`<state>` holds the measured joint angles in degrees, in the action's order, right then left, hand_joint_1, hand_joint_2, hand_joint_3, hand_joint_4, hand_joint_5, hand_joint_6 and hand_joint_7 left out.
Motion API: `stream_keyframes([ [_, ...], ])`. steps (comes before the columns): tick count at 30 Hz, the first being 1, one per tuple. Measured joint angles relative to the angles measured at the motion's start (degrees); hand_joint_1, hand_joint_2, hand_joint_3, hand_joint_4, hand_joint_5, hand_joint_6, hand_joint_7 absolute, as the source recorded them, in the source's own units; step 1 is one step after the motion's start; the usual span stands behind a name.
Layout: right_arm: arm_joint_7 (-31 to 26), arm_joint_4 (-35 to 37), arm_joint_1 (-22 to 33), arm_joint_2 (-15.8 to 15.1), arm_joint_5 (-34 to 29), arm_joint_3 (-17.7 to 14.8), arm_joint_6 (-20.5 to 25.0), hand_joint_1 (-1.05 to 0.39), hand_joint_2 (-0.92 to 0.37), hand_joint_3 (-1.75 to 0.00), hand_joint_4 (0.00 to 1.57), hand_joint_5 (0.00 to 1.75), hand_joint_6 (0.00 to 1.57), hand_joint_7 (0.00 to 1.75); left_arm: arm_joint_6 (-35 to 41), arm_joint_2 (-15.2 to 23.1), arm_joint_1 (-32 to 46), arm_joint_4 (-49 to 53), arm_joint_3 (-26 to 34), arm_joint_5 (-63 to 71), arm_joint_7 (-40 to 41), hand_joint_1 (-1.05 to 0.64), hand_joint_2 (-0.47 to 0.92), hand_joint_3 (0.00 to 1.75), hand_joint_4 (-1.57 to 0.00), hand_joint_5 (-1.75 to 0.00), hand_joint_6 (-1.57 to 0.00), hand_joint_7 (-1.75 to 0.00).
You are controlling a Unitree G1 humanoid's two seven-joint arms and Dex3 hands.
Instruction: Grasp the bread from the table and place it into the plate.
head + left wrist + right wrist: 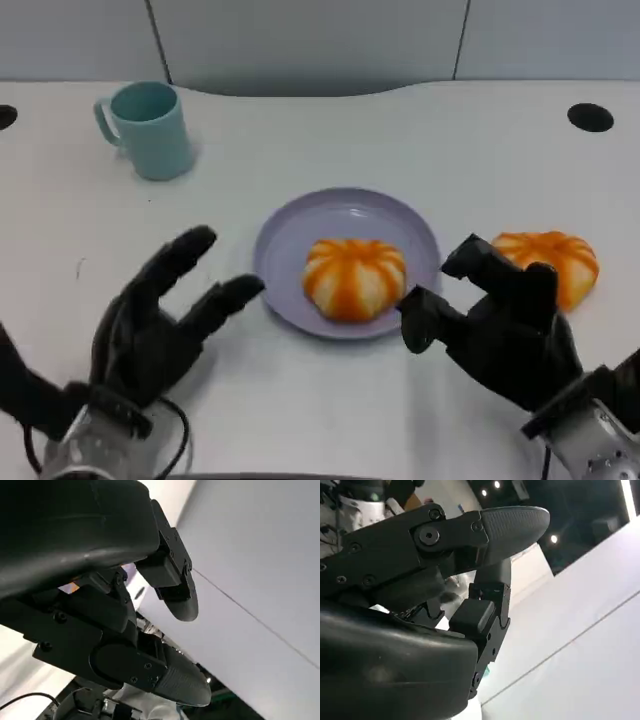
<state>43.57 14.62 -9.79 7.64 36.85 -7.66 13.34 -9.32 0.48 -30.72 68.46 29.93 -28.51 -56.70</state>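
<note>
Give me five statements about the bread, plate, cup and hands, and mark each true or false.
1. One bread lies on the plate. True.
2. The second bread lies in the cup. False: it lies on the table, right of the plate.
3. The left hand holds nothing. True.
4. The cup lies tipped over. False: it stands upright.
5. The right hand grips the plate. False: it holds nothing.

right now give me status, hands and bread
Left hand open, right hand open, both empty. One bread on the plate; second bread on table beyond right hand. Nothing in the way; cup far left.
</note>
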Motion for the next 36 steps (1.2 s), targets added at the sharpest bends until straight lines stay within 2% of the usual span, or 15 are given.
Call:
stream_keyframes([
  [2, 0.0, 0.0, 0.4, -0.3, 0.0, 0.1, 0.2, -0.79, -0.92, -0.24, 0.95, 1.41, 0.93, 0.8, -0.6, -0.8, 1.3, -0.9, 0.2, -0.7, 0.0, -1.05, 0.82, 0.01, -1.08, -0.41, -0.97, -0.3],
  [4, 0.2, 0.0, 0.9, -0.7, 0.0, 0.2, 0.4, -0.81, -0.92, -0.24, 0.93, 1.45, 0.91, 0.86, -1.0, -1.3, 2.3, -1.4, 0.2, -0.9, 0.0, -1.05, 0.81, 0.01, -1.23, -0.2, -1.1, -0.14],
  [7, 0.2, 0.0, 1.2, -1.5, -0.5, 0.7, 0.8, -0.8, -0.92, -0.24, 0.93, 1.47, 0.9, 0.89, -1.0, -1.4, 2.5, -1.9, -0.2, -0.9, 0.0, -1.05, 0.81, 0.0, -1.3, -0.11, -1.16, -0.07],
  [20, 1.5, 2.5, 0.1, -2.6, -0.7, 0.6, 0.6, -0.8, -0.92, -0.24, 0.92, 1.52, 0.9, 0.94, 1.7, -1.3, 2.0, -2.2, -0.3, -2.4, -0.2, -1.05, 0.8, 0.0, -1.39, -0.08, -1.24, -0.06],
  [36, 2.3, 3.2, -0.4, -2.3, -1.4, 0.4, -0.7, -0.82, -0.92, -0.22, 0.94, 1.44, 0.89, 0.94, 2.8, -1.1, 2.0, -2.7, -0.3, -3.0, -0.2, -1.05, 0.77, 0.0, -1.44, -0.05, -1.32, -0.06],
])
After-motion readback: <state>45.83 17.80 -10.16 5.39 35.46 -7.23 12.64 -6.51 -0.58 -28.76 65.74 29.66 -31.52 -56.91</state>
